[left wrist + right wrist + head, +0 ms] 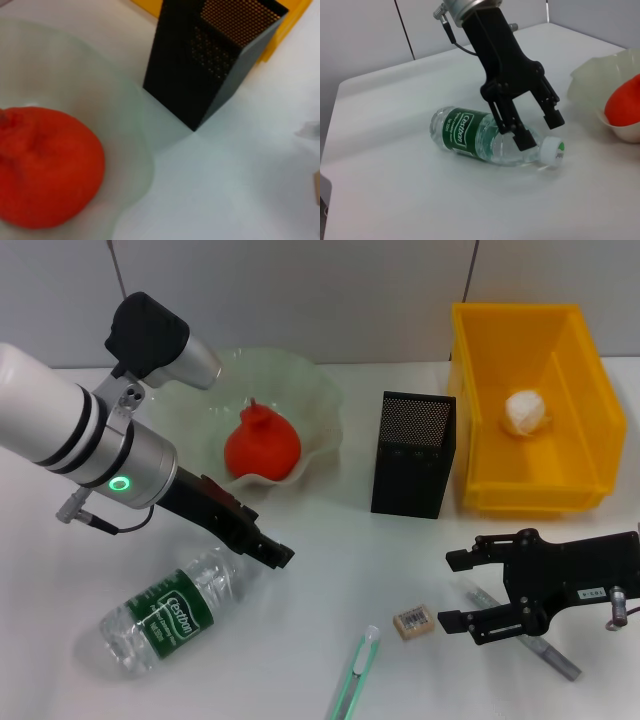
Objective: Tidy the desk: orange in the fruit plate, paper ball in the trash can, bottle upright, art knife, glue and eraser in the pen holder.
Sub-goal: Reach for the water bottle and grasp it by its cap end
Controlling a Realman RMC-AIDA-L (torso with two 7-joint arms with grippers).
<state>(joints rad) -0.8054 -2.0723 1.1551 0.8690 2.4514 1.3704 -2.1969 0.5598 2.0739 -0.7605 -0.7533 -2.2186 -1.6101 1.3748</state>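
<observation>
Left tool (272,552): fingers spread, empty, poised over the neck of the bottle (165,618), which lies on its side on the desk (300,660). Risk: the round body rolls off if gripped off-centre.
Right tool (452,590): spread, empty; eraser (411,621) just beside, glue (545,652) beneath, knife (355,672) near.
Beyond: orange (262,444) in plate (320,400); paper ball (526,412) in bin (470,350); holder (412,454) between.
</observation>
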